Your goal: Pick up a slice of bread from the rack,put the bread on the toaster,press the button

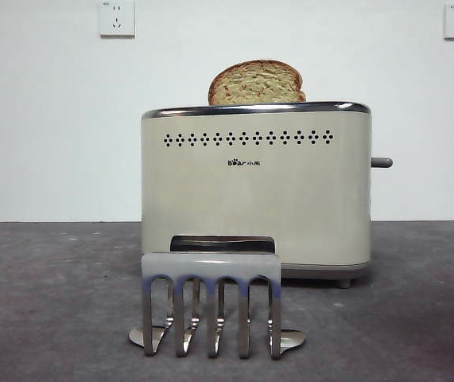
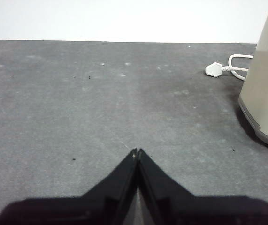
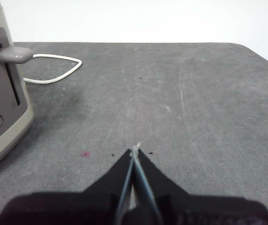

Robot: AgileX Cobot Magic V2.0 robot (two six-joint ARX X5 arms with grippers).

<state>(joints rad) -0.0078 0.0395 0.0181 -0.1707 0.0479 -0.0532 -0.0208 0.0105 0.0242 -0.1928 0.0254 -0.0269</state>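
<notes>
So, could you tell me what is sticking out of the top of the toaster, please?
The slice of bread stands in the toaster, its domed top and dark crust above the chrome rim. Its lower part is hidden inside the slot. The rack in front holds nothing.

One bread slice point(image 1: 256, 83), one toaster point(image 1: 256, 191), one rack point(image 1: 211, 302), two wall sockets point(image 1: 116, 17).

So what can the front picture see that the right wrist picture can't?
Only the front view shows the domed brown-crusted slice of bread poking from the toaster's top, and the shiny metal toast rack, holding no bread. Only the right wrist view shows the right gripper, jaws shut, and a white cord. Both show the boxy cream toaster and its grey lever button.
</notes>
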